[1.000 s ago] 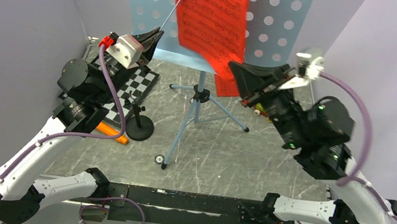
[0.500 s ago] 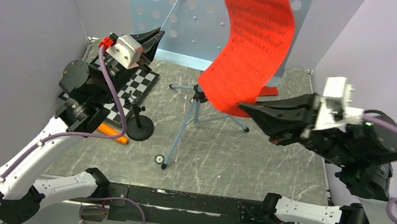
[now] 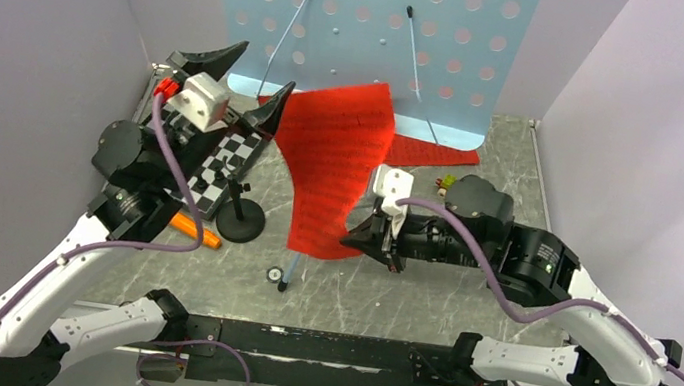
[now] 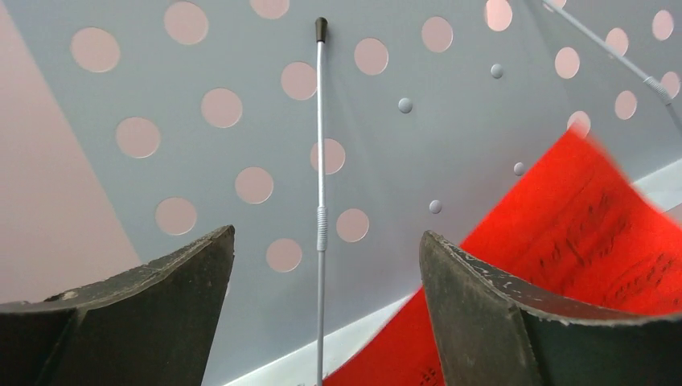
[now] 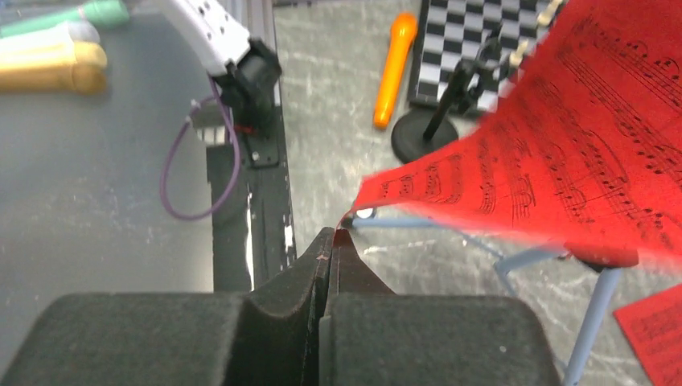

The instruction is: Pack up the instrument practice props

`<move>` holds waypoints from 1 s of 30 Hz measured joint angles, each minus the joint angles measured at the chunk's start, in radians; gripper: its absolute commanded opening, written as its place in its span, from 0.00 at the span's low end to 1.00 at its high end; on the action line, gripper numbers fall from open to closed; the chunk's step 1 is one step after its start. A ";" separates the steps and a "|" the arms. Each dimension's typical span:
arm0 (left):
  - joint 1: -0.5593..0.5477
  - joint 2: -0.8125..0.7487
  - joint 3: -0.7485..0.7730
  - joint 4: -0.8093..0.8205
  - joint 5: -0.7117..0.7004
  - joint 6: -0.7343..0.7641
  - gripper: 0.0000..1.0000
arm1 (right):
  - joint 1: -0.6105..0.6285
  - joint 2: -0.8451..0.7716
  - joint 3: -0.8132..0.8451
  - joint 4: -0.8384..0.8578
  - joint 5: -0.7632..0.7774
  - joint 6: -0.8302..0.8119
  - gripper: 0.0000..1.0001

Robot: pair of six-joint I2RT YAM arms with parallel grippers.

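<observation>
The light-blue perforated music stand stands at the back on its tripod. My right gripper is shut on the lower corner of a red music sheet, which trails through the air, free of the desk's ledge; the pinch shows in the right wrist view. A second red sheet lies under the desk. My left gripper is open in front of the desk's left wire holder, holding nothing. The orange microphone lies beside the black round-base mic stand.
A chessboard lies at the left under my left arm. A small brick toy car sits behind my right wrist. A small white wheel-like piece lies by a tripod foot. Purple walls close in both sides.
My right gripper pulled the red sheet off the desk, down and towards the front. My left gripper opened and shifted slightly towards the front. The desk's two wire holders now show bare.
</observation>
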 measured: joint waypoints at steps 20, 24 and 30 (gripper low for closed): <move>0.000 -0.231 -0.223 0.001 -0.075 -0.145 0.89 | -0.088 -0.240 -0.317 -0.134 0.788 0.353 0.00; 0.000 -0.251 -0.273 -0.007 -0.076 -0.186 0.89 | -0.128 -0.365 -0.419 -0.137 0.979 0.475 0.00; 0.000 -0.291 -0.323 -0.017 -0.076 -0.231 0.89 | -0.213 -0.371 -0.491 -0.095 1.116 0.513 0.00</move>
